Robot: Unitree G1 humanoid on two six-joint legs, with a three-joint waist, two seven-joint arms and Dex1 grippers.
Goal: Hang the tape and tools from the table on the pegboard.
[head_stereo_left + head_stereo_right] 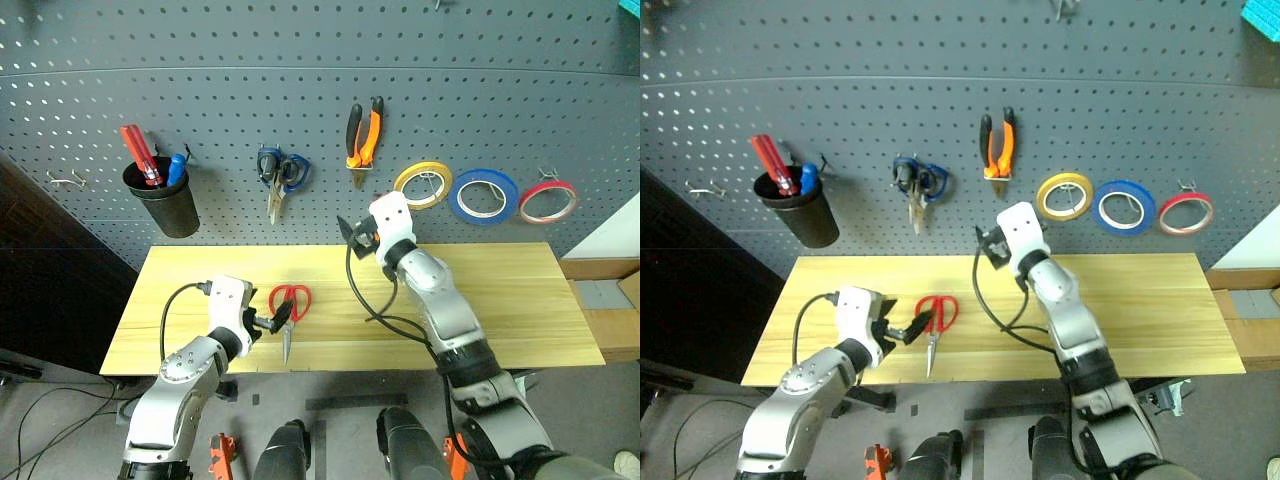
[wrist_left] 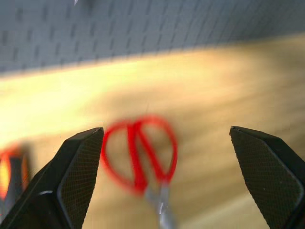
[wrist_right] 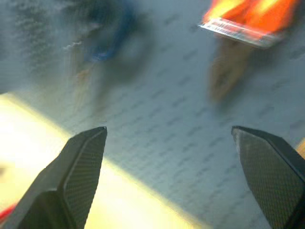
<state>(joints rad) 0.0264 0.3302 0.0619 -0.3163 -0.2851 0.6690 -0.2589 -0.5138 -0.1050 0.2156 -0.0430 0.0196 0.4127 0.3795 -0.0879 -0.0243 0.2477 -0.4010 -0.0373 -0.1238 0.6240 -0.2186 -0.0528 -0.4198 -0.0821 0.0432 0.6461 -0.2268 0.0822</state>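
Red-handled scissors (image 1: 288, 305) lie flat before the low, wide-open left end effector (image 1: 277, 319); the right end effector (image 1: 350, 236), raised, gapes empty.

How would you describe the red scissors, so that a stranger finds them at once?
Look at the yellow wooden table below the dark grey pegboard. The red-handled scissors lie flat on its left half, handles toward the pegboard, just beyond the open left gripper. The other scissors have blue handles and hang on the pegboard.
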